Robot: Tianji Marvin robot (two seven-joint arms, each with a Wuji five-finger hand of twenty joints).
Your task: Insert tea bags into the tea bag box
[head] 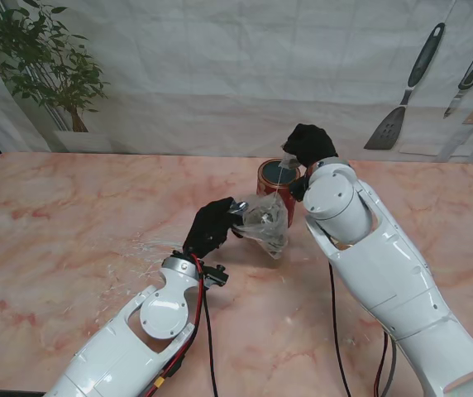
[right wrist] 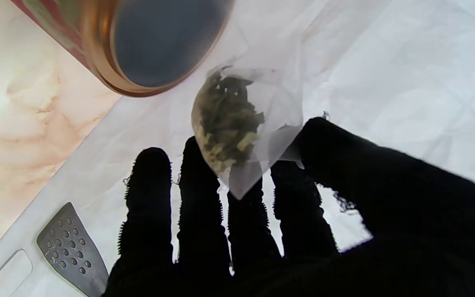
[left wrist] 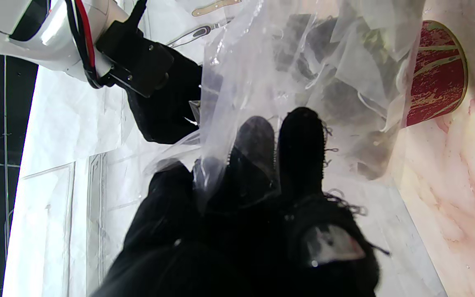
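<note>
Two robot hands raised: left robot hand (head: 210,226) grips a clear plastic bag (head: 265,222); right robot hand (head: 308,145) pinches a tea bag (right wrist: 231,117), leaf seen only by wrist view, beside the red tin (head: 276,184).

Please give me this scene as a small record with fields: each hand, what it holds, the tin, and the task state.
left hand: shut on plastic bag, held up off the table, beside the tin
bag contents: several tea bags, seen dimly through the plastic
right hand: shut on one tea bag, pinched between thumb and fingers
tin: red, upright, lid off, mouth open
tea bag position: near the tin's mouth, not yet inside
tin contents: cannot tell, interior dark
background: spatula hanging on the wall, plant at far left
</note>
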